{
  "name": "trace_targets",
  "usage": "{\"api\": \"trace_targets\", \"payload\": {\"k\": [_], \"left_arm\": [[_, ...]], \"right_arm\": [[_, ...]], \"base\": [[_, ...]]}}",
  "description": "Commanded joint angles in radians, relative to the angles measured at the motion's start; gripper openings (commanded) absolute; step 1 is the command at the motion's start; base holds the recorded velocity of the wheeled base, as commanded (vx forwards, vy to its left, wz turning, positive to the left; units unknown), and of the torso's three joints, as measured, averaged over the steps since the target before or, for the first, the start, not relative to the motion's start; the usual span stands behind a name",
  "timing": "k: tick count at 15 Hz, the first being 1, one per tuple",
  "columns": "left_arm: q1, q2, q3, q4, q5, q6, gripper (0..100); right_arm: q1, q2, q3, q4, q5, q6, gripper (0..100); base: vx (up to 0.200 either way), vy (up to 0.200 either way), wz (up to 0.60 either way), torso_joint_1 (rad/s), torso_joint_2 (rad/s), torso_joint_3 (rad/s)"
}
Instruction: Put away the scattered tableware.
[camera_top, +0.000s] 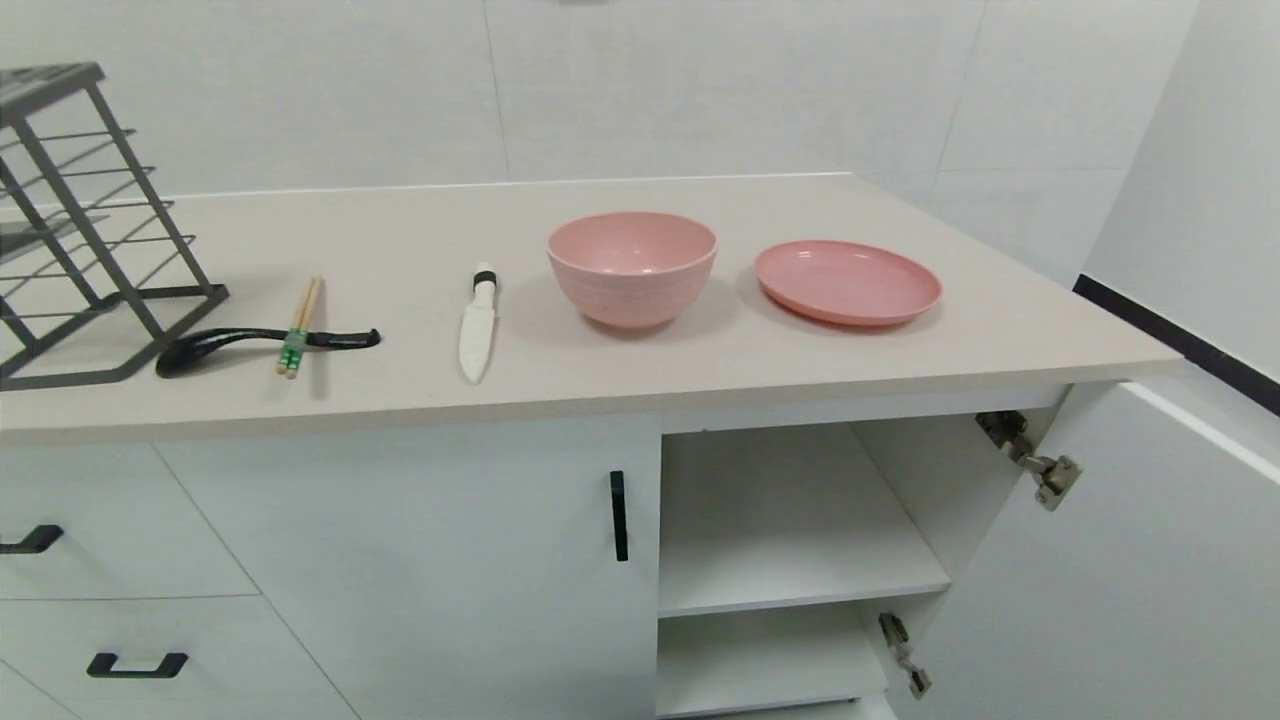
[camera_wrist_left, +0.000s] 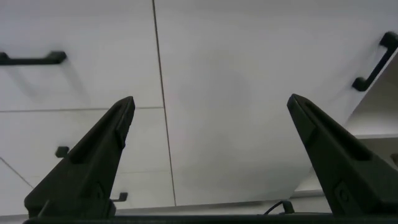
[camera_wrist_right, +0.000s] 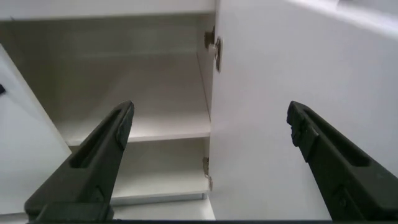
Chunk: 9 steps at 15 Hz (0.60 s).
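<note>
Pale matte counter (camera_top: 900, 360) tops a white cabinet (camera_top: 400, 560), its right door swung open on two shelves. Black wire rack (camera_top: 90, 250) stands at the left end. Flat round pink plastic plate (camera_top: 847, 282) sits just beside the deep pink plastic bowl (camera_top: 632, 268). The cream sheathed knife (camera_top: 478, 325) lies apart, and wooden chopsticks (camera_top: 298, 328) cross the glossy black spoon (camera_top: 250, 345). Left jaws and right jaws gape wide, holding nothing.

Along the counter (camera_top: 400, 230), frame left to right, lay the rack (camera_top: 40, 82), the spoon (camera_top: 180, 357) under the chopsticks (camera_top: 300, 325), the knife (camera_top: 478, 330), the bowl (camera_top: 632, 270) and the plate (camera_top: 847, 280) — the open cabinet (camera_top: 790, 530) below, lower right.
</note>
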<state>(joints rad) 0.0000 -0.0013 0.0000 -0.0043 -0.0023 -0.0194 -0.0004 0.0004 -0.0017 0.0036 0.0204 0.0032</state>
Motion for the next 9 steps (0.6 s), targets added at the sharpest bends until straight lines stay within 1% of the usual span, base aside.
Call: {"api": "trace_targets", "payload": {"k": [1, 4, 6, 7, 8, 9], "left_arm": [[0.000, 0.001, 0.000, 0.000, 0.001, -0.001, 100], [0.000, 0.001, 0.000, 0.000, 0.001, -0.001, 100], [0.000, 0.001, 0.000, 0.001, 0.001, -0.001, 100], [0.000, 0.001, 0.000, 0.001, -0.001, -0.001, 100], [0.000, 0.001, 0.000, 0.001, -0.001, -0.001, 100], [0.000, 0.001, 0.000, 0.001, -0.001, -0.001, 100]], "right_arm": [[0.000, 0.000, 0.000, 0.001, 0.001, 0.000, 100], [0.000, 0.000, 0.000, 0.001, 0.001, 0.000, 100], [0.000, 0.000, 0.000, 0.001, 0.001, 0.000, 100], [0.000, 0.000, 0.000, 0.001, 0.001, 0.000, 100], [0.000, 0.000, 0.000, 0.001, 0.001, 0.000, 100], [0.000, 0.000, 0.000, 0.003, 0.001, 0.000, 100]], "base": [[0.000, 0.000, 0.00, 0.203, -0.57, -0.188], [0.000, 0.000, 0.00, 0.225, -0.50, -0.212], [0.000, 0.000, 0.00, 0.046, -0.49, -0.224], [0.000, 0.000, 0.00, 0.168, -0.50, -0.217], [0.000, 0.000, 0.00, 0.286, -0.49, -0.222], [0.000, 0.000, 0.00, 0.427, -0.49, -0.232]]}}
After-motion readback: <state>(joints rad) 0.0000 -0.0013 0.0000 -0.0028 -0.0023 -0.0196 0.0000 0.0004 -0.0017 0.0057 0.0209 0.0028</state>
